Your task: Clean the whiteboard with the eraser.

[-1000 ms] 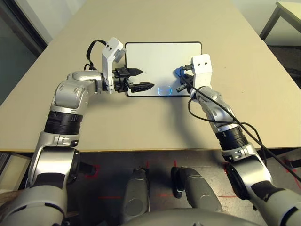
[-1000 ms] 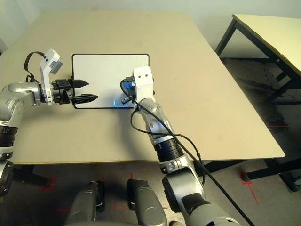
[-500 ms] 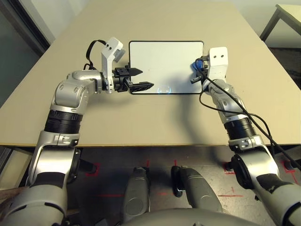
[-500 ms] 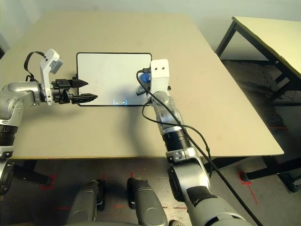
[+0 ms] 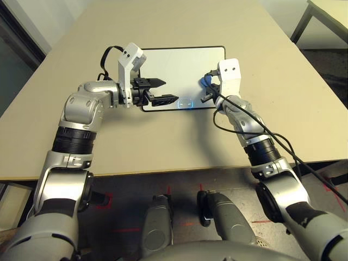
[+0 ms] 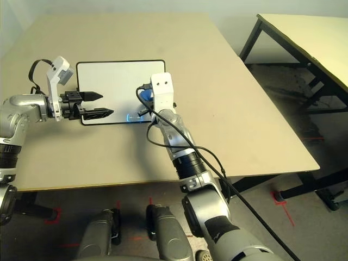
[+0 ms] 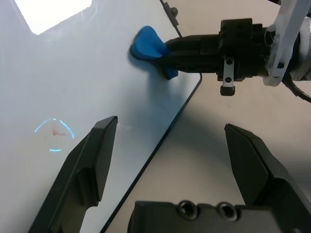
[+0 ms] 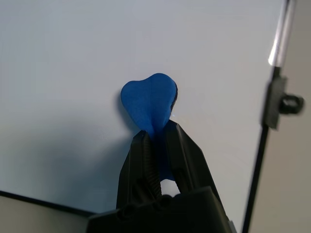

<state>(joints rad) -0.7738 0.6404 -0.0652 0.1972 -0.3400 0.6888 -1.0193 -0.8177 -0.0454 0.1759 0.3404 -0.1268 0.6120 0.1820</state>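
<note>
The whiteboard (image 5: 179,68) lies flat on the tan table, white with a thin black frame. My right gripper (image 5: 207,88) is shut on the small blue eraser (image 5: 204,82) and presses it onto the board's right part. The right wrist view shows the eraser (image 8: 148,99) squeezed between the shut fingers (image 8: 141,160). My left gripper (image 5: 171,91) hovers open over the board's near left part with nothing between its fingers. From the left wrist, the eraser (image 7: 146,42) sits ahead of the open left gripper (image 7: 170,125).
A small red mark ringed by a blue glow (image 5: 186,102) sits near the board's middle, between the two grippers. A black knob (image 8: 284,104) sticks out at the board's short side. A second table (image 6: 304,38) stands to the right.
The right gripper carried the eraser out to the board's right edge and back inward. The board shifted slightly with it. The left gripper stayed open in place.
</note>
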